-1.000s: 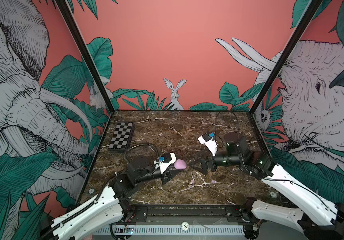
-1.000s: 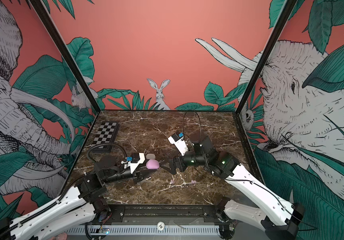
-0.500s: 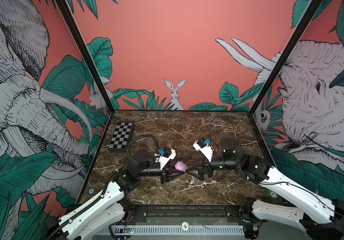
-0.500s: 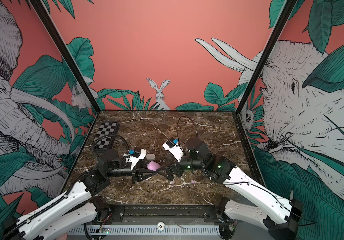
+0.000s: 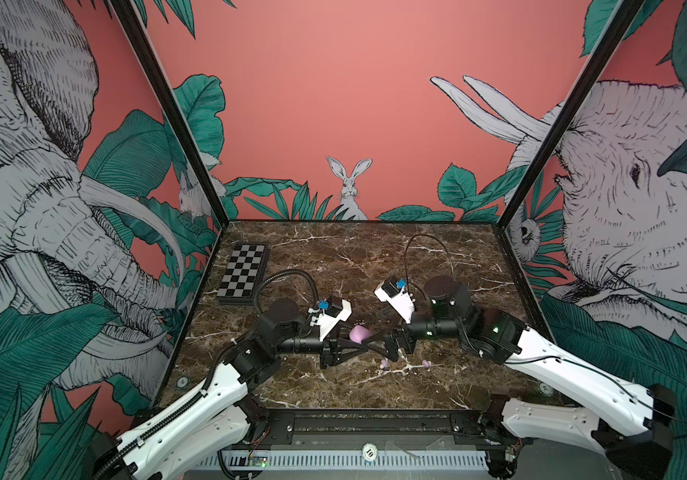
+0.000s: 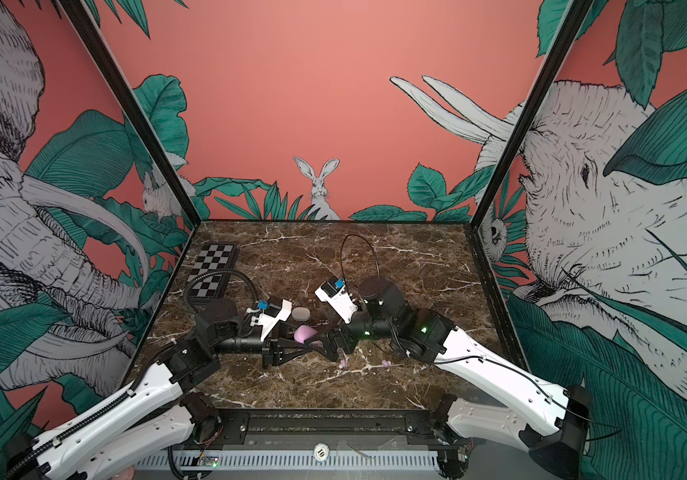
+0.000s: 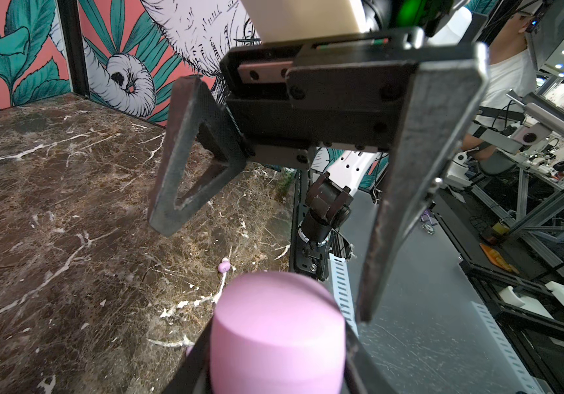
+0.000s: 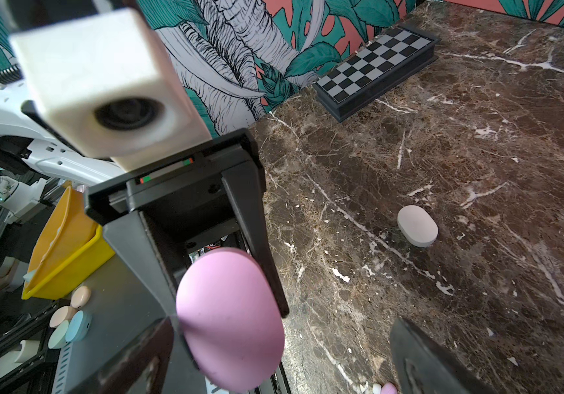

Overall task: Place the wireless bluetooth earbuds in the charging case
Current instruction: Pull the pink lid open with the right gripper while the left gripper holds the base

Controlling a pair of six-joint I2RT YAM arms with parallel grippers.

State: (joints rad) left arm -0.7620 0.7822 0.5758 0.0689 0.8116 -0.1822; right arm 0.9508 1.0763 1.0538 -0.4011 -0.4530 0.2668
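Left claw (image 5: 364, 341) around matte lilac case (image 5: 359, 332)

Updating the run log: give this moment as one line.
left gripper: shut on lilac charging case | right gripper: open, facing it | earbuds: loose on table | grey case: on table

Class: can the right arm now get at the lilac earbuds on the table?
Probably yes: the right gripper is open and empty, and the lilac earbuds lie uncovered on the table well beneath it.

A charging case (image 5: 359, 332) hangs over the middle of the table (image 5: 333, 399), with a second case (image 6: 301, 312) just behind it. Two earbuds (image 5: 384, 365) lie in front, to its right. The chessboard (image 5: 243, 272) lies at the back left.
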